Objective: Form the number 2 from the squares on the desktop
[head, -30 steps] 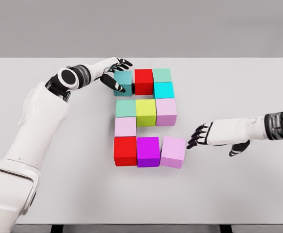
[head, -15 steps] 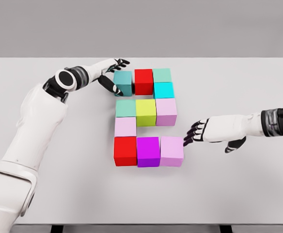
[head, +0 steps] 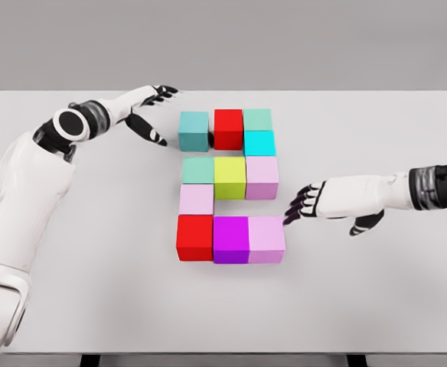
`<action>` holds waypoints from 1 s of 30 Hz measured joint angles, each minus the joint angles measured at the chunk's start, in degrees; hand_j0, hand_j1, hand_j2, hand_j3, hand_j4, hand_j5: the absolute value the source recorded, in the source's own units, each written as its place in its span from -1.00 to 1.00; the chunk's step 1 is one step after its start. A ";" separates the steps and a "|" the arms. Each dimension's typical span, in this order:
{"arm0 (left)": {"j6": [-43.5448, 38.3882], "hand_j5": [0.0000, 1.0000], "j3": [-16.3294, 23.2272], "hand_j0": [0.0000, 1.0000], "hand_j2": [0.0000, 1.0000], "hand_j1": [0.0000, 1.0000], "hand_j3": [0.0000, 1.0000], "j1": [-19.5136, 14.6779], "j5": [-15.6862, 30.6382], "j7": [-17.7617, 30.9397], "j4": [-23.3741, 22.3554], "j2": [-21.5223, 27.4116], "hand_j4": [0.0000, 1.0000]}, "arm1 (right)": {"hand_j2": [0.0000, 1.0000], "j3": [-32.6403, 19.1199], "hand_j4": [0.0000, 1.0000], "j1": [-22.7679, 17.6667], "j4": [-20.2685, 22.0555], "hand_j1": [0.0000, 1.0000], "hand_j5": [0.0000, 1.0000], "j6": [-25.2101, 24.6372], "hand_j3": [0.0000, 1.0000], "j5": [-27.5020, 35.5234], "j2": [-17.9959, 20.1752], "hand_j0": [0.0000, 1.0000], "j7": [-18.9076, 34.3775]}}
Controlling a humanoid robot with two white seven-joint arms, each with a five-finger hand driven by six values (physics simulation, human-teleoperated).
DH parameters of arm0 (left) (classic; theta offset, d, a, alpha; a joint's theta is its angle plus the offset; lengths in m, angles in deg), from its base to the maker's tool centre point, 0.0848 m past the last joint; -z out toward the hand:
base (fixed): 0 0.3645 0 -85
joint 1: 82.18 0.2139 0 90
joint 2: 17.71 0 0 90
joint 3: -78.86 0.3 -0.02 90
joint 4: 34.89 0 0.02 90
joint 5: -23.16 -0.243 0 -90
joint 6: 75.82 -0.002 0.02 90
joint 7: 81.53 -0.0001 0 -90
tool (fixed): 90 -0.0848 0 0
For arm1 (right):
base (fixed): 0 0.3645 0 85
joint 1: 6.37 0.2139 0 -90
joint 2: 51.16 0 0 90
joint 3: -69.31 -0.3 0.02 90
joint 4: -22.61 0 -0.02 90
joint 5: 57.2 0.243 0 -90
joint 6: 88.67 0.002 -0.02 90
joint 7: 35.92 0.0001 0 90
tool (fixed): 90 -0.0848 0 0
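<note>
Eleven blocks sit near the middle of the table, slightly toward its far edge, and already read as a 2. The top row is a teal block, a red block and a green block; a cyan block hangs under the green one. The middle row runs mint, yellow block, pink. A pale pink block links down to the bottom row of red, magenta block and lilac block.

The left hand hovers toward the far-left part of the table, just beside the teal block but apart from it, fingers spread and holding nothing. The right hand is open too, its fingertips at or just off the lilac block's right top corner; contact is hard to judge.

This looks like the final squaring-up step. The teal block stands slightly apart from the red one, but the next move is probably to draw both hands back, leaving that gap as it is.
</note>
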 measured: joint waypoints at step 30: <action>16.65 1.00 25.60 1.00 1.00 1.00 1.00 -5.01 -7.05 0.00 3.76 16.93 1.00 | 1.00 -13.42 1.00 -15.64 4.12 1.00 1.00 0.03 1.00 57.88 18.67 1.00 0.00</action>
